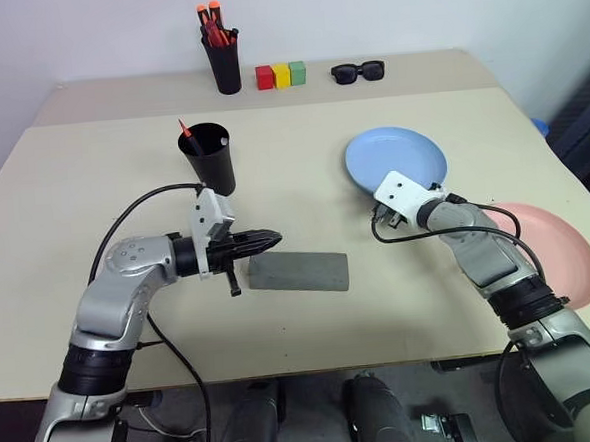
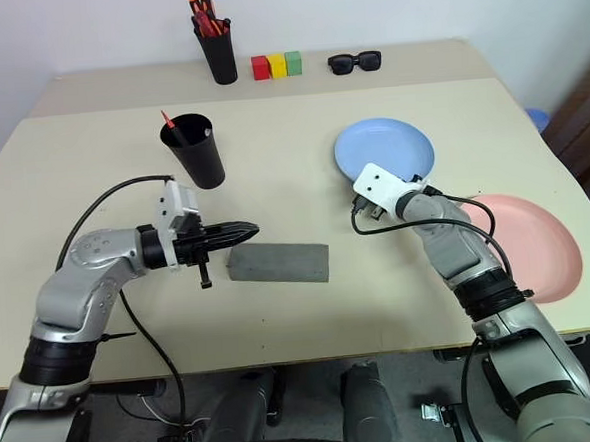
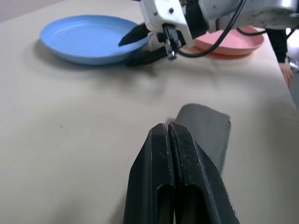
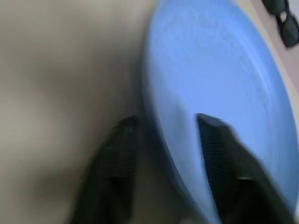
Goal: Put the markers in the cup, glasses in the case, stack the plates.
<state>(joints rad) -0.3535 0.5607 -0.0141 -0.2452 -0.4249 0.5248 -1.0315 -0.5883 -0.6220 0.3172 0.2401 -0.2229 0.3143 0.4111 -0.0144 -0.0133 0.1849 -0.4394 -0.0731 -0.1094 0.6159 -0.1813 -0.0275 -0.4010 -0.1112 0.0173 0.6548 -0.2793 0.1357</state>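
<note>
right wrist view: blue plate (image 4: 219,70) rim between right hand (image 4: 168,154) fingers (astride)

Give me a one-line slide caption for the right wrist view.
Right gripper straddles the rim of the light blue plate, one finger over it, one outside.

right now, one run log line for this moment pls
right hand: open, straddling rim of light blue round plate | left hand: shut, empty, over closed grey case | salmon pink plate: unstacked
</note>
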